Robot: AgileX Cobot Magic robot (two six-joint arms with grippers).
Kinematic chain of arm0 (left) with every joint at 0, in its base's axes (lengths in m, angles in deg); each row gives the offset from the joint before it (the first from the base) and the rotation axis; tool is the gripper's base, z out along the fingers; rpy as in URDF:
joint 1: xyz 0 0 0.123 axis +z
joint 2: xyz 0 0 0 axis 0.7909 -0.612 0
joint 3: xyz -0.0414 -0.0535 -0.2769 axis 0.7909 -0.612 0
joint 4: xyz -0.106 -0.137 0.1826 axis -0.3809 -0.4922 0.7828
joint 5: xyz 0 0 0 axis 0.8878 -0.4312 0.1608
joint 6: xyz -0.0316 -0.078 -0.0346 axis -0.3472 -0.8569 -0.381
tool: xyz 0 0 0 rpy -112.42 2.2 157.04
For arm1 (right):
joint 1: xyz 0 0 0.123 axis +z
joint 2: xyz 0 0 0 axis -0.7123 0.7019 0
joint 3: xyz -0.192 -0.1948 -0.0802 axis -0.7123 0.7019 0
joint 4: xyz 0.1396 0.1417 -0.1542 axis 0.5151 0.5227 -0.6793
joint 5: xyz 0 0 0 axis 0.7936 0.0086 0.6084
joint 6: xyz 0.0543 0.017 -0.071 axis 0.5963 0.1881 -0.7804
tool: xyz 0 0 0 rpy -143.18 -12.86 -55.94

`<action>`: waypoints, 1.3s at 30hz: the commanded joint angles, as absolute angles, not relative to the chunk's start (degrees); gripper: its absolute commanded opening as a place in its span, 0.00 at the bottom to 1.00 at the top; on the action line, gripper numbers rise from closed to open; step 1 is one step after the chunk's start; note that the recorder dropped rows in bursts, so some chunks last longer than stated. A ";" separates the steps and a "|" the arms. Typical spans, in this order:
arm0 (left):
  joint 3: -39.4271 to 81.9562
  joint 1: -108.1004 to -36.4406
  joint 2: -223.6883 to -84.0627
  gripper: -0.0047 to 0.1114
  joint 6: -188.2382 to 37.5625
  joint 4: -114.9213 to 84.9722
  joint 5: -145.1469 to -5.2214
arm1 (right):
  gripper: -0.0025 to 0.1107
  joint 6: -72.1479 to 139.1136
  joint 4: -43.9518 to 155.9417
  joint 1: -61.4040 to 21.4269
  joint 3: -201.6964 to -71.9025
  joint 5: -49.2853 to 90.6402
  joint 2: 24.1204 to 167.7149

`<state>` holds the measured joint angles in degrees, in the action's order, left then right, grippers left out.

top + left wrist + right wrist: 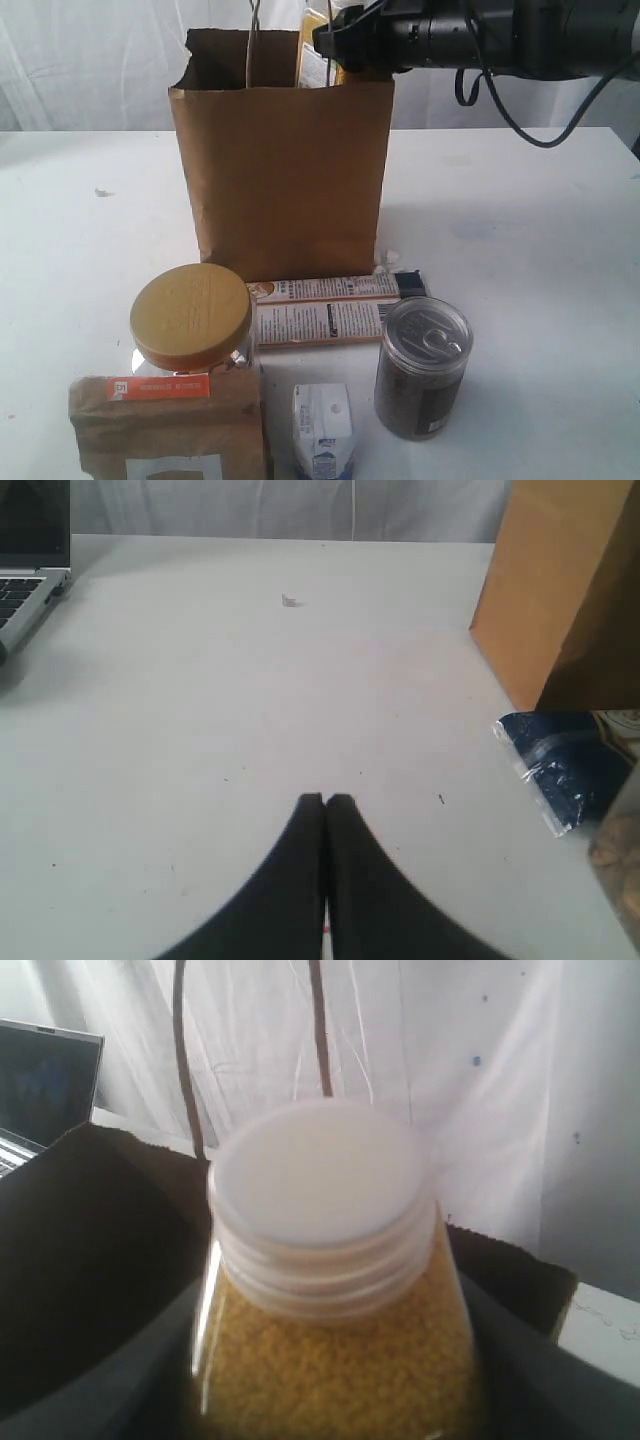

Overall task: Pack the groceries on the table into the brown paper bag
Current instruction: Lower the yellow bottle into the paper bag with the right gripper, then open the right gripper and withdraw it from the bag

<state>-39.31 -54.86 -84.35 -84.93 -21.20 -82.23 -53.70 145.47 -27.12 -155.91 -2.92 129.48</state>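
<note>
In the exterior view, the tall kraft-brown paper bag [285, 180] stands upright in the upper centre of the frame on the white bench [540, 220]. The right arm reaches in level from the upper right. Its right hand [330, 42] sits over the bag's open mouth, clamped on the yellow-filled white-capped bottle [314, 52], which is partly hidden behind the bag's rim. In the lower half lie the remaining groceries. The long navy-orange packet [330, 310] lies flat just in front of the bag. The clear jar with a wide mustard-yellow lid [190, 315] is at lower left and the dark pull-tab can [422, 365] at lower right. The small white carton [322, 430] and the brown paper pouch [165, 425] sit along the bottom edge.

In the left wrist view, the left hand [325, 805] hangs low over bare bench, its black fingers pressed together. The bag and the packet's navy end are off to one side.

In the right wrist view, dark fingers flank the bottle's shoulders, cap toward the camera. The bag's dark opening is directly beneath.
</note>
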 commanded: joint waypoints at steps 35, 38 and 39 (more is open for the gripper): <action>-39.43 -54.94 -84.06 0.04 -84.97 -21.51 -82.27 | 0.53 -46.52 134.49 -27.20 -156.37 -9.26 127.13; -39.43 -54.94 -84.06 0.04 -84.97 -21.51 -82.27 | 0.50 -46.52 134.49 -27.20 -156.37 -4.39 124.27; -39.43 -54.94 -84.06 0.04 -84.97 -21.51 -82.27 | 0.49 -46.41 134.49 -27.20 -156.37 -3.18 123.02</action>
